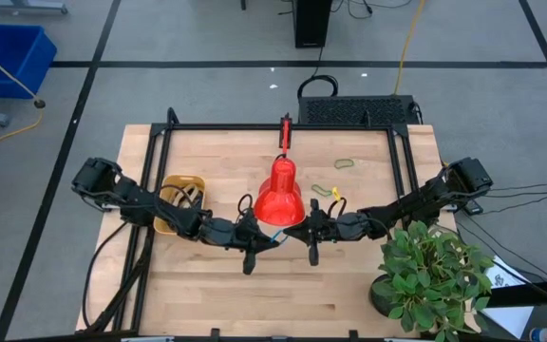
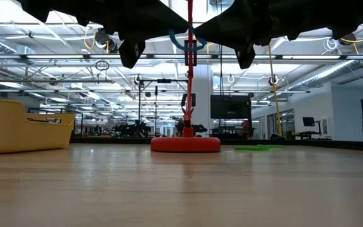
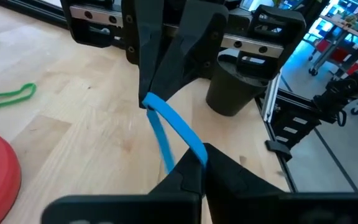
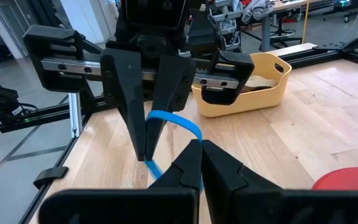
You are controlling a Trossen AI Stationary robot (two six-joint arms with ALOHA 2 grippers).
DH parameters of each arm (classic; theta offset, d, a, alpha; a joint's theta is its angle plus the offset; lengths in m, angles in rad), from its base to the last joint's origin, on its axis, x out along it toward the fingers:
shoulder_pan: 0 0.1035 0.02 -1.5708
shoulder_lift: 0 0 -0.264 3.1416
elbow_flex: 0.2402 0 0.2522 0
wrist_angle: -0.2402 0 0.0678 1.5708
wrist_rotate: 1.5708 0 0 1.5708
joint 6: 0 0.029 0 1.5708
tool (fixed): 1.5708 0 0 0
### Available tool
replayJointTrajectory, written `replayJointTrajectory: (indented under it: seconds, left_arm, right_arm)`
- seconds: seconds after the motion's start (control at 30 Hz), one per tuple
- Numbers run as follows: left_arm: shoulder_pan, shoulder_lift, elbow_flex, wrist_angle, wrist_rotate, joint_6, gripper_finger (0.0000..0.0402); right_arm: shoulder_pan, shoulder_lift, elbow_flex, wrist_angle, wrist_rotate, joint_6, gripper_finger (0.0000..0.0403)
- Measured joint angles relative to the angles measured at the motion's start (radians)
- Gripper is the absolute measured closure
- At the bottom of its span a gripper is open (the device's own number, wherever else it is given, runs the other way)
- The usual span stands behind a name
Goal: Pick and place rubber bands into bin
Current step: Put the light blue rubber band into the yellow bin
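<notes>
Your desk (image 1: pixel 207 294) is a pale wooden top inside a black frame, standing on a grey floor crossed with dark tape lines; a large blue crate (image 1: pixel 12 57) sits at the upper left of the high view and a leafy green potted plant (image 1: pixel 430 275) at the desk's lower right. A red lamp with a round base (image 1: pixel 279 195) stands at the desk's centre. The small yellow-orange plastic bin (image 1: pixel 180 202) sits left of the lamp, partly under the left arm. Two thin green rubber bands (image 1: pixel 344 162) lie flat in the upper right part of the desk. Both arms meet just below the lamp. Your left end effector (image 3: pixel 197 163) is closed on a thin blue rubber band (image 3: pixel 169 127), and the right end effector (image 4: pixel 199 155) pinches the same band, so the loop spans the two tips. The high view hardly shows that band; both wrist views show it clearly. The low view shows it hanging above the desk, and a long bright hall with ceiling lights behind.
</notes>
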Motion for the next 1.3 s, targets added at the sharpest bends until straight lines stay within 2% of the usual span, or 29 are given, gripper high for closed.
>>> replayJointTrajectory:
  seconds: [0.2, 0.43, 0.8, 0.93, 1.1, 1.3]
  left_arm:
    - [0.000, 0.000, 0.000, -0.009, 0.000, 0.002, 0.0396]
    - [0.000, 0.000, 0.000, -0.008, 0.000, 0.001, 0.0396]
    - [0.000, 0.000, 0.000, -0.059, 0.001, -0.019, 0.0398]
    - [0.002, -0.021, -0.001, -0.147, -0.002, -0.037, 0.0398]
    - [0.011, -0.079, 0.000, -0.327, -0.026, -0.087, 0.0398]
    - [0.028, -0.207, -0.001, -0.677, -0.116, -0.183, 0.0399]
  right_arm:
    - [0.000, 0.000, 0.000, 0.000, -0.002, 0.000, 0.0398]
    - [0.000, 0.000, 0.000, 0.000, -0.001, -0.018, 0.0371]
    - [0.000, 0.000, 0.000, -0.057, -0.001, -0.011, 0.0242]
    - [0.000, -0.001, 0.000, -0.102, 0.000, -0.008, 0.0215]
    - [-0.010, -0.011, -0.001, -0.169, 0.000, 0.006, 0.0200]
    - [-0.041, -0.033, -0.001, -0.285, 0.000, 0.054, 0.0199]
